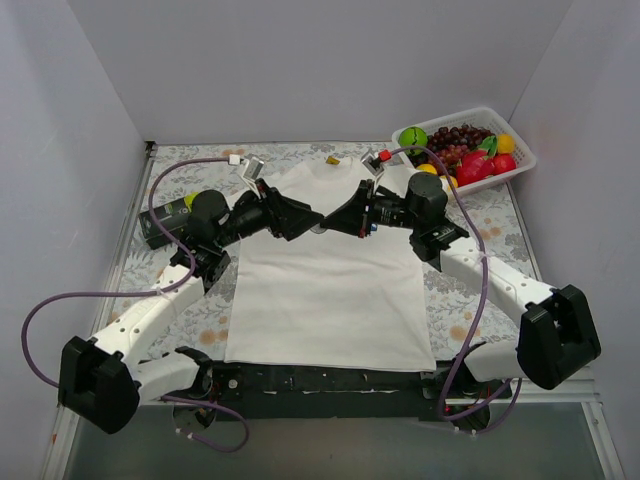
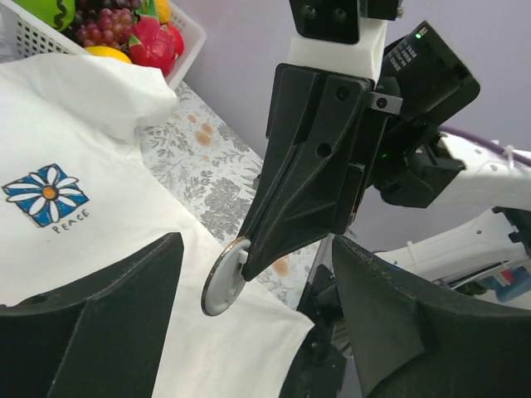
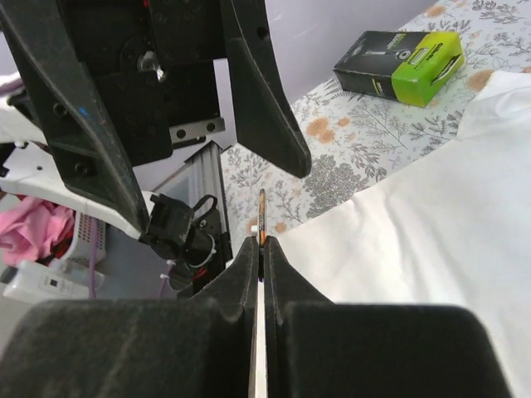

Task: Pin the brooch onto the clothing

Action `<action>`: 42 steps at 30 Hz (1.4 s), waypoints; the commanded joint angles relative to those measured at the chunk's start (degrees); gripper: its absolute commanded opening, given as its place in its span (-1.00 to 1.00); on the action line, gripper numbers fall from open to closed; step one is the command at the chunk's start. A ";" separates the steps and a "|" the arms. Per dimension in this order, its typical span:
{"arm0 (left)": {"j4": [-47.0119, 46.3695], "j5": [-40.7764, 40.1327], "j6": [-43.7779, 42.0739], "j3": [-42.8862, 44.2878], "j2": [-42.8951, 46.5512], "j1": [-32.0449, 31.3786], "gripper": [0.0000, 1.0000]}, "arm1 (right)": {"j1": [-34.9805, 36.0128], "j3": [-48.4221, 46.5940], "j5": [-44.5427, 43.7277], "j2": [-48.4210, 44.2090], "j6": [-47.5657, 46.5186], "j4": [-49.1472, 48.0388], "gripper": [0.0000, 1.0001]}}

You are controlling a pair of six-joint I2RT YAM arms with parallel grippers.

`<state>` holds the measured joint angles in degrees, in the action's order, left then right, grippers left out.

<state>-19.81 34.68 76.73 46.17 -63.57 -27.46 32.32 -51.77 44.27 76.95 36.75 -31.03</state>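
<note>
The white T-shirt [image 1: 330, 290] lies flat on the table, its yellow neck tag [image 1: 332, 159] at the far end. Its blue flower print [image 2: 47, 193] shows in the left wrist view. My right gripper [image 1: 336, 224] is shut on the brooch [image 2: 224, 278], a small round disc held upright above the shirt's chest; it shows edge-on in the right wrist view [image 3: 262, 217]. My left gripper [image 1: 311, 222] is open and faces the right one, its fingers [image 3: 261, 99] standing either side of the brooch without touching it. In the top view the brooch shows between the grippers.
A white basket of toy fruit [image 1: 470, 150] stands at the back right. A black and green box [image 1: 165, 220] lies left of the shirt, behind the left arm. The tablecloth [image 1: 480, 215] has a floral print. Walls close in on three sides.
</note>
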 commanded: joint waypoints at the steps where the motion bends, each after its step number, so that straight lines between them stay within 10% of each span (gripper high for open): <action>1: 7.67 5.73 -6.32 4.62 -0.59 3.46 0.45 | -0.50 -7.20 4.23 -1.36 -14.23 14.05 -0.97; 13: 19.37 26.14 -15.64 11.84 -7.71 7.16 0.25 | -1.03 -18.10 14.79 3.91 -33.14 36.82 -0.97; 19: 19.46 28.52 -16.52 11.40 -7.62 7.16 -0.18 | -1.38 -18.11 14.00 3.65 -33.59 36.13 -0.97; 35: 18.32 29.75 -15.38 10.87 -9.73 7.07 -0.07 | -1.47 -16.96 14.88 3.74 -27.09 28.30 -0.97; 42: 15.42 29.05 -13.36 11.31 -11.05 6.19 -0.32 | -1.38 -16.70 15.58 4.09 -26.12 27.60 -0.97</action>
<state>-2.02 63.68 62.54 55.88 -74.54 -20.67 31.09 -67.31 57.95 81.10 9.43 -0.58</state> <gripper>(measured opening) 0.366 0.033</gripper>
